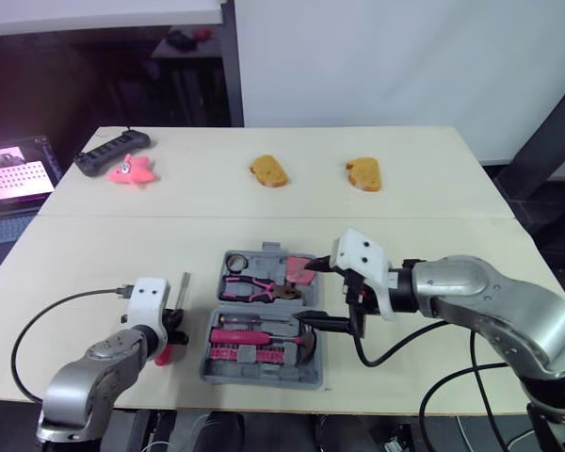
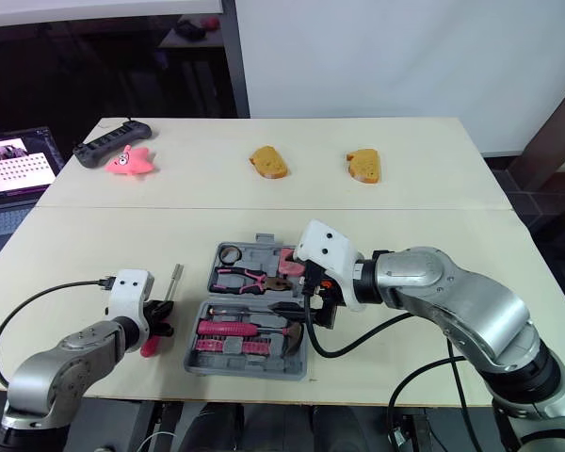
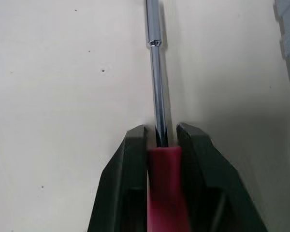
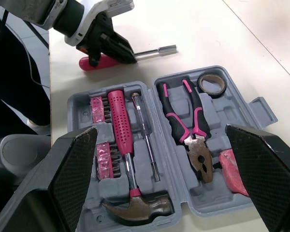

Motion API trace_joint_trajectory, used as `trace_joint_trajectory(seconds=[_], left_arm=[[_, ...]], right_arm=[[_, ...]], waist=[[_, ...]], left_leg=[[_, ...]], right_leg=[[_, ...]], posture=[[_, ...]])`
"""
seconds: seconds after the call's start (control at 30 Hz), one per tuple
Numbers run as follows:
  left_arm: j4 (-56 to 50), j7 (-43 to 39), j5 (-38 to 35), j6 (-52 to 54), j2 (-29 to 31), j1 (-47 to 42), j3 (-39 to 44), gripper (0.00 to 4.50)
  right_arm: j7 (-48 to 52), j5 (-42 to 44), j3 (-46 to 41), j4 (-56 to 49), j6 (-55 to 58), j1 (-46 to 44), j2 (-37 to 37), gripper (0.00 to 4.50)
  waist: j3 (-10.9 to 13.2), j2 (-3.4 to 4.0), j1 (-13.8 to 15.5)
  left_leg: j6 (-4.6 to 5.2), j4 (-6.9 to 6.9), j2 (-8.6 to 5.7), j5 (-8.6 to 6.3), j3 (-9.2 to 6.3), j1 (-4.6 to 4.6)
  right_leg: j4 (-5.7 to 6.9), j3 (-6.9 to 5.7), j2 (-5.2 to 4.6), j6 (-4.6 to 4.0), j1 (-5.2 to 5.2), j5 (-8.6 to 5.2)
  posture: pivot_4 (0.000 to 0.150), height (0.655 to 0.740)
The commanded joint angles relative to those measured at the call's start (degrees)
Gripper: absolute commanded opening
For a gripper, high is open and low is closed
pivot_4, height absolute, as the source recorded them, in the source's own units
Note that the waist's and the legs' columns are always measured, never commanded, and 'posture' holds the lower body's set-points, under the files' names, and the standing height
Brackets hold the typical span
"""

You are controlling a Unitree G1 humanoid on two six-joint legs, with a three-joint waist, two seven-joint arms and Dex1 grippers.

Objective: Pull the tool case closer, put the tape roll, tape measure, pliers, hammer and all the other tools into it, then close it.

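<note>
We see the open grey plastic tool case [image 1: 264,372] lying flat near the front edge of the pale wooden table [image 1: 424,212], between the two arms. Its far half holds the pink-and-black-handled pliers [image 4: 186,125], the black tape roll [image 4: 211,84] and the pink tape measure [image 4: 232,176]. Its near half holds the pink-handled hammer [image 4: 125,159], a clear-handled screwdriver [image 4: 146,135] and a pink rack of bits [image 4: 102,145].

The left gripper [image 3: 160,133] sits just left of the case, low on the table. Its fingers are clamped on the red handle of a chrome-shafted driver [image 3: 157,87], and the shaft lies flat on the table pointing away from the robot.

The right gripper [image 1: 325,297] hangs over the right side of the case, fingers spread wide apart with nothing between them.

At the far side of the table we note two bread-like pieces [image 1: 268,171], a pink starfish toy [image 1: 132,171] and a black power strip [image 1: 111,151].
</note>
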Motion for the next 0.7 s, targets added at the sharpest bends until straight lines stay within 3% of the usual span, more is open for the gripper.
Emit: trace_joint_trajectory(seconds=[0.03,0.23,0.4,0.7], left_arm=[[-2.17,-0.38,0.03,2.47,-0.9,0.64,0.47,0.39],[-4.47,-1.47,2.11,2.63,2.13,-1.17,1.22,0.39],[-9.02,-10.04,-0.39,3.17,12.17,-3.52,4.59,0.39],[-9.99,-44.05,-18.26,6.45,37.97,-6.89,8.57,0.39]], right_arm=[[0.23,0.14,-1.25,-1.53,-0.49,-1.09,-0.01,4.5],[0.16,-0.16,-0.91,-1.05,-0.6,-1.39,0.31,4.5],[-0.17,-0.33,-0.77,-0.62,-0.54,-1.63,0.86,4.5],[-0.36,-0.89,-0.26,-0.11,-0.43,-1.88,1.54,4.5]], waist=[[0.01,-0.01,-0.02],[0.13,-0.21,-0.07],[0.44,-0.65,-0.08],[0.77,-0.89,-0.16]], left_leg=[[0.0,0.0,0.0,0.0,0.0,0.0],[0.0,-0.01,0.0,0.0,-0.01,0.0],[-0.03,-0.03,0.02,0.02,-0.05,-0.06],[-0.08,-0.15,0.05,0.03,0.03,-0.16]], right_leg=[[0.0,0.0,0.0,0.0,0.0,0.0],[0.0,0.0,0.01,0.0,-0.02,0.0],[0.0,-0.03,0.03,-0.02,-0.1,0.0],[-0.07,-0.03,-0.02,-0.19,-0.26,-0.1]], posture=[[0.15,0.74],[0.15,0.74],[0.15,0.74],[0.15,0.74]])
